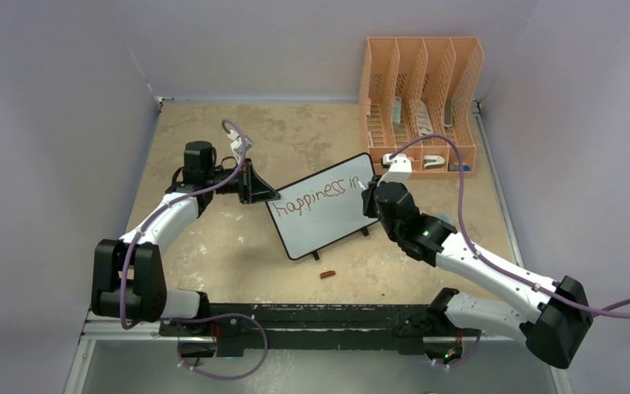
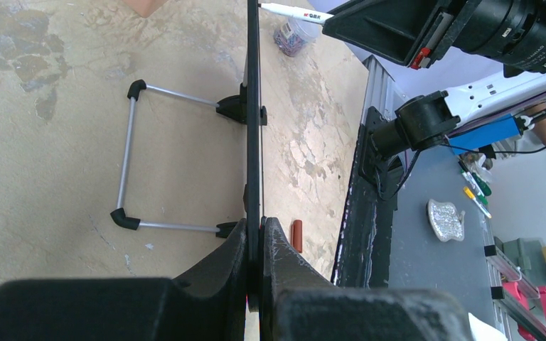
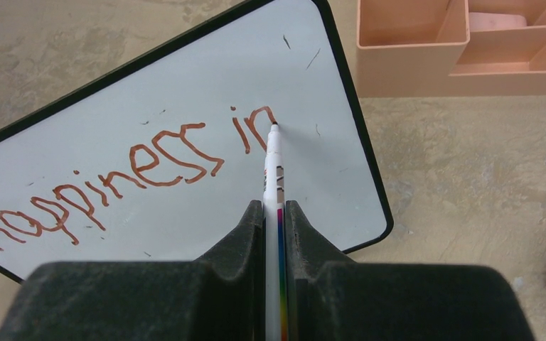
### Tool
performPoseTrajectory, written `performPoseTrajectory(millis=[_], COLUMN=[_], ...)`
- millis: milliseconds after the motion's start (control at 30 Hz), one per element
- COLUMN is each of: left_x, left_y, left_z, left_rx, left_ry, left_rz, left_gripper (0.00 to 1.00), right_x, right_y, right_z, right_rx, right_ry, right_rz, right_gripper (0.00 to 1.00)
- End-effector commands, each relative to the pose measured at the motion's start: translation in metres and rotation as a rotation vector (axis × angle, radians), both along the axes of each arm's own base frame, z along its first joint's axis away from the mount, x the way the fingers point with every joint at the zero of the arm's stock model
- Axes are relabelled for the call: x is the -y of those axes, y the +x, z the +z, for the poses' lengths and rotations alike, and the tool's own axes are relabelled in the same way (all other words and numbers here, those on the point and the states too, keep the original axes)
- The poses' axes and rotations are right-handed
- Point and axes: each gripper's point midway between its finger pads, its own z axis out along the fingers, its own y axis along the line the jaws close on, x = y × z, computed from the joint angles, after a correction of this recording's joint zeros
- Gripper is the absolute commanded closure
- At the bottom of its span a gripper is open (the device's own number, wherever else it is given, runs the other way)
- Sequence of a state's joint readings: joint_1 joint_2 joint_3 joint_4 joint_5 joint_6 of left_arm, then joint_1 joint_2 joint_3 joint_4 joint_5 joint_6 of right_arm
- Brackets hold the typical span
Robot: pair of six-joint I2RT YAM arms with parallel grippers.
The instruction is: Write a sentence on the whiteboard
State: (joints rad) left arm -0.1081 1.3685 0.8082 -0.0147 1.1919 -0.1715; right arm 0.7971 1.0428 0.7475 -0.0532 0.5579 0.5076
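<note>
Right wrist: marker (image 3: pixel 273 163) tip on whiteboard (image 3: pixel 206 78), ahead of right gripper (image 3: pixel 274 207).
It grips marker; left gripper (image 2: pixel 254 226) clamps whiteboard edge.

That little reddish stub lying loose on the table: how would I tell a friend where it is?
Find the whiteboard standing mid-table. Just in front of its bottom edge, on the robot's side, lies a small red-brown cylinder, likely a marker cap. It alone lies loose there, apart from the board's black feet.

My bench (image 1: pixel 238 254): mottled tan, stained; plain pale walls (image 1: pixel 57 98) box it on three sides; peach file rack (image 1: pixel 422 82) in far right corner; light even.
</note>
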Motion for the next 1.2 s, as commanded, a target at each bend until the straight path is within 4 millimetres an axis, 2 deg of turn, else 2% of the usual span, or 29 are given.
performPoseTrajectory(millis=[0, 633, 800, 967, 1167], left_x=[0.003, 0.003, 0.002, 0.002, 0.001], left_y=[-0.001, 0.000, 0.001, 0.002, 0.004], left_z=[-0.012, -0.011, -0.010, -0.011, -0.011], left_rx=[-0.013, -0.009, -0.003, -0.006, -0.006], left_ry=[0.034, 0.035, 0.039, 0.042, 0.052], left_rz=[-0.003, 0.000, 0.005, 0.009, 0.023], left_gripper=[1.00, 1.00, 1.00, 1.00, 1.00], right_x=[0.002, 0.007, 0.013, 0.008, -0.001], right_y=[-0.001, -0.008, -0.005, -0.008, -0.020], right_z=[0.002, 0.002, 0.022, 0.041, 0.051], right_rx=[-0.016, -0.027, 0.029, 0.091, 0.128], right_ry=[0.016, 0.038, 0.054, 0.080, 0.132], right_rz=[-0.013, -0.026, -0.046, 0.014, 0.091], right_gripper=[1.00, 1.00, 1.00, 1.00, 1.00])
